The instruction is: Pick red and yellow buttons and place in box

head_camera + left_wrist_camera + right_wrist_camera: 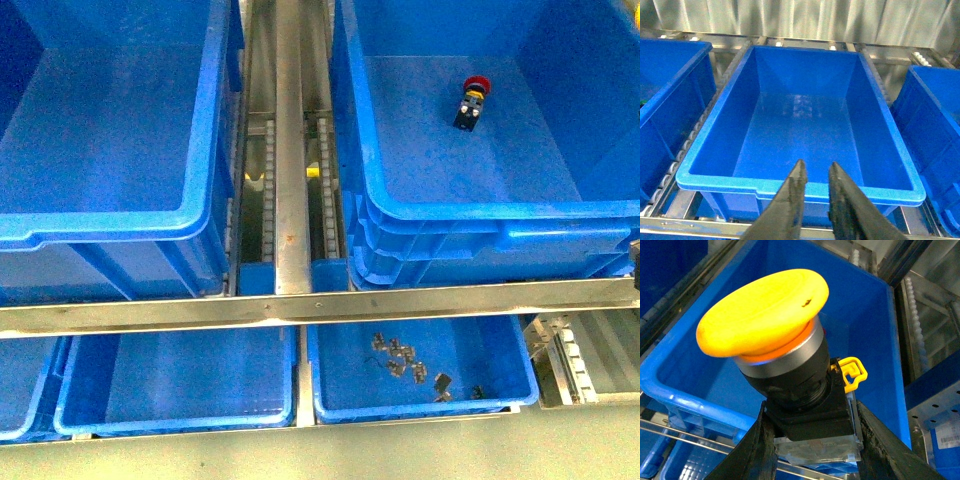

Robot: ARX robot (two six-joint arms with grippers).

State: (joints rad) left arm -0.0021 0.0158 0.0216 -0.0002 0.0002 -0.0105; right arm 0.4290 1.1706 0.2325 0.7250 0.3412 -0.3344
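Observation:
The red button (473, 102) lies on its side on the floor of the box (480, 215), the large deep blue crate at the right of the front view. In the right wrist view my right gripper (811, 412) is shut on the black switch body of the yellow button (765, 315). Its cap points away from the wrist, and it hangs over the near rim of the box (670, 395). My left gripper (816, 167) is open with nothing in it, just above the near rim of another deep blue crate (805, 187). Only a bit of my right gripper shows in the front view, at the right edge.
A second large blue crate (110, 225) stands at the left, with a metal roller rail (290, 150) between it and the box. Below a metal crossbar (300, 305) sit shallow blue trays; the right one (500, 400) holds several small metal parts (405, 362).

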